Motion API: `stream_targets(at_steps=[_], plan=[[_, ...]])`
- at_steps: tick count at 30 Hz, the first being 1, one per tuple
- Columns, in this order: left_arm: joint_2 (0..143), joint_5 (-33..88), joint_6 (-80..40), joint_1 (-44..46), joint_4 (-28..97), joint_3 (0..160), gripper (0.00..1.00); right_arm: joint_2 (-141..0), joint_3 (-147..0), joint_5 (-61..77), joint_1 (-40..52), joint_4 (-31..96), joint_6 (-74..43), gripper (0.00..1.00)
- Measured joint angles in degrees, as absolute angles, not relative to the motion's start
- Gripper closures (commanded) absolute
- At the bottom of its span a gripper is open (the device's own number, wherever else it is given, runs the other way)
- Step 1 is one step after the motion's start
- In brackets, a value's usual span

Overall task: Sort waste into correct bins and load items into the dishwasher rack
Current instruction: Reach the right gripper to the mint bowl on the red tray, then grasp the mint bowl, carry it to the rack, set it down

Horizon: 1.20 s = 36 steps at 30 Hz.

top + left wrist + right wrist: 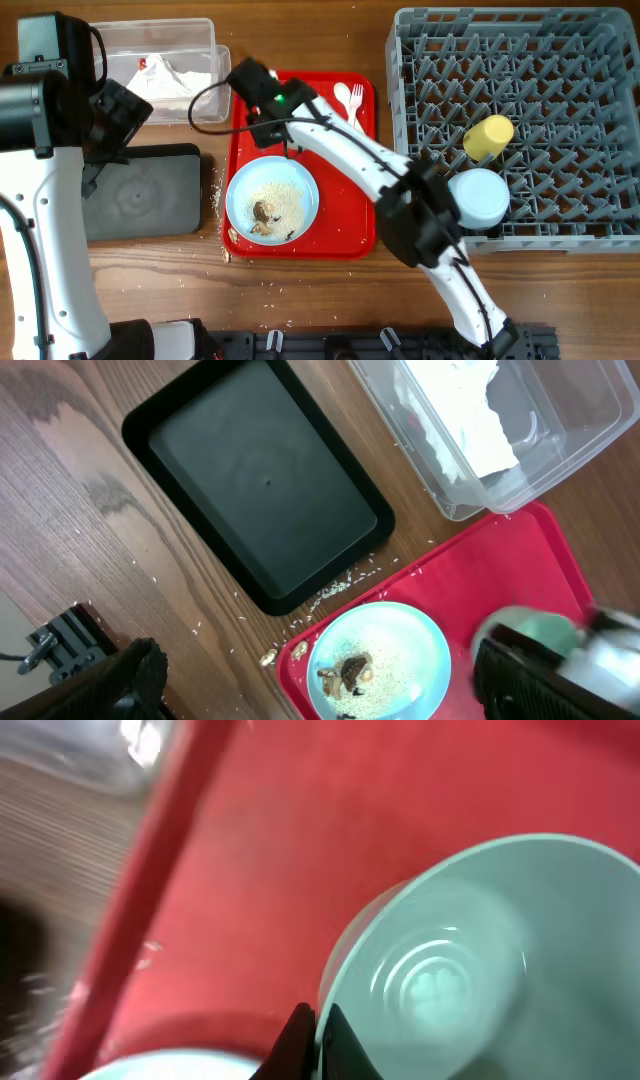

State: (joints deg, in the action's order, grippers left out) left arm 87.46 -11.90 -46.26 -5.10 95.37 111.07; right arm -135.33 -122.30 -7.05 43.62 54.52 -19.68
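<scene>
Overhead view: right gripper (pixel 275 128) reaches onto the red tray (pixel 362 235), close by the plate (pixel 272 200) of rice. Left wrist view: left gripper (pixel 330 680) hangs wide open near the black tray (pixel 260 480). Right wrist view: fingers (pixel 296 1036) are pinched on the rim of the mint bowl (pixel 480 960), which is moving with them over the red tray. It looks light, stiff and probably slick, so the rim is the sensible hold.
</scene>
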Motion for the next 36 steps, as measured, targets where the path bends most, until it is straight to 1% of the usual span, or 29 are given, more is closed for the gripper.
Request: stream_targets(at_steps=[3, 5, 7, 9, 12, 14, 17, 19, 23, 26, 30, 36], plan=[[87.5, -11.9, -46.3, -5.1, 95.4, 111.1, 0.00, -127.2, -122.3, -5.7, 40.9, 57.9, -19.9, 0.96], [87.5, -11.9, -46.3, -5.1, 95.4, 111.1, 0.00, -118.7, -122.4, -4.7, 36.5, 60.1, -20.1, 0.96], [87.5, -11.9, -46.3, -5.1, 95.4, 111.1, 0.00, -110.8, -122.4, -1.9, 29.8, 63.5, -19.8, 0.96], [87.5, -11.9, -46.3, -5.1, 95.4, 111.1, 0.00, -104.5, -123.1, 2.5, 20.3, 66.0, -18.7, 0.96], [87.5, -11.9, -46.3, -5.1, 95.4, 111.1, 0.00, -99.8, -123.7, 11.0, 6.8, 72.6, -16.5, 0.96], [87.5, -11.9, -46.3, -5.1, 95.4, 111.1, 0.00, -98.8, -123.8, 22.5, -7.2, 82.0, -11.1, 0.96], [87.5, -11.9, -46.3, -5.1, 95.4, 111.1, 0.00, -99.0, -119.6, 36.8, -19.8, 91.6, 0.5, 0.96], [87.5, -11.9, -46.3, -5.1, 95.4, 111.1, 0.00, -98.9, -113.8, 43.7, -25.1, 91.6, 5.8, 0.96], [87.5, -11.9, -46.3, -5.1, 95.4, 111.1, 0.00, -99.2, -98.1, 53.7, -30.2, 89.4, 15.7, 0.96], [87.5, -11.9, -46.3, -5.1, 95.4, 111.1, 0.00, -99.4, -89.2, 60.1, -31.7, 80.7, 18.8, 0.96], [87.5, -11.9, -46.3, -5.1, 95.4, 111.1, 0.00, -100.0, -81.9, 66.6, -33.9, 69.6, 16.6, 0.96], [87.5, -11.9, -46.3, -5.1, 95.4, 111.1, 0.00, -100.9, -81.0, 70.5, -35.3, 68.4, 12.1, 0.96]])
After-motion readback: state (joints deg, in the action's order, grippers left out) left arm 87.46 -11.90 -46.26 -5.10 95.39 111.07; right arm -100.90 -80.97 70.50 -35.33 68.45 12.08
